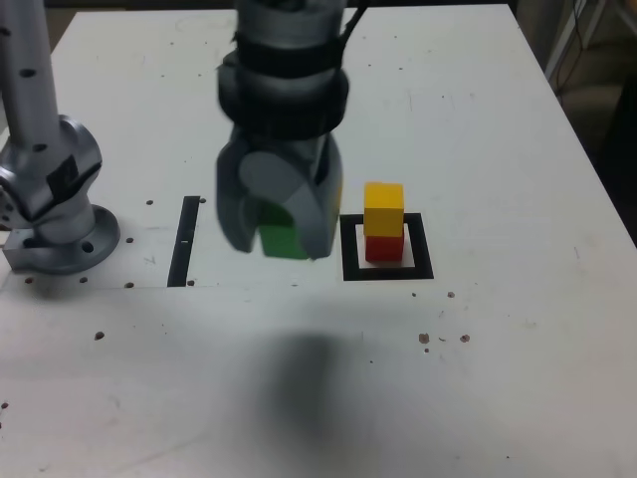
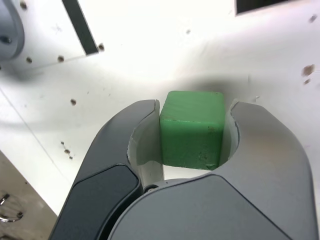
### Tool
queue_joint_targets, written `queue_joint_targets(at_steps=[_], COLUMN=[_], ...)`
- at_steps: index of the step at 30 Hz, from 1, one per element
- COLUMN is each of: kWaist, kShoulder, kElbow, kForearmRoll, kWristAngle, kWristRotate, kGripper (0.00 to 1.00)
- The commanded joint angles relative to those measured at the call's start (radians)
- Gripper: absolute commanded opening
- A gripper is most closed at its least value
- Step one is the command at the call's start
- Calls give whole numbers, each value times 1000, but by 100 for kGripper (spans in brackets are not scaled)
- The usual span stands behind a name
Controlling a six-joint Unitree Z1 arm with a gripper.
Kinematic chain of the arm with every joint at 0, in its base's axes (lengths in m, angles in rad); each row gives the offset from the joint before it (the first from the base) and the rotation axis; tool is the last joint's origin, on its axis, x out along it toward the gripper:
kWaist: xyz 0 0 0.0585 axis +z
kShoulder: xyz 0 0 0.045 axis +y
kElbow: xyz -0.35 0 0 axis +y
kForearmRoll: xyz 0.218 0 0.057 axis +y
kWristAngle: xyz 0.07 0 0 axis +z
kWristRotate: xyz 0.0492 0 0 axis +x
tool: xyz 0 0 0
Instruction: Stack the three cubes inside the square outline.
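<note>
gripper (image 1: 282,237) clamped on green cube (image 2: 192,129) | yellow cube (image 1: 383,208) atop red cube (image 1: 384,247)

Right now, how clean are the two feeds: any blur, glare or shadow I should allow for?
Exterior view: the end effector with the green cube looks soft, and a diffuse dark shadow lies on the table below it; the yellow cube on the red cube reads clearly. Wrist view: the green cube is sharp, and the table behind is bright but readable, with a soft shadow across it.
</note>
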Motion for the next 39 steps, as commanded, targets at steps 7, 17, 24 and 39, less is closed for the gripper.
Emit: queue_joint_targets(at_steps=[7,17,24,39], kWaist=[80,175,233,309], kShoulder=[18,55,84,159], kElbow=[-58,-132,-171,-230], kForearmRoll=[14,45,61,68], kWristAngle=[22,32,32,17], kWristRotate=[72,160,209,270], kGripper=[25,25,25,25])
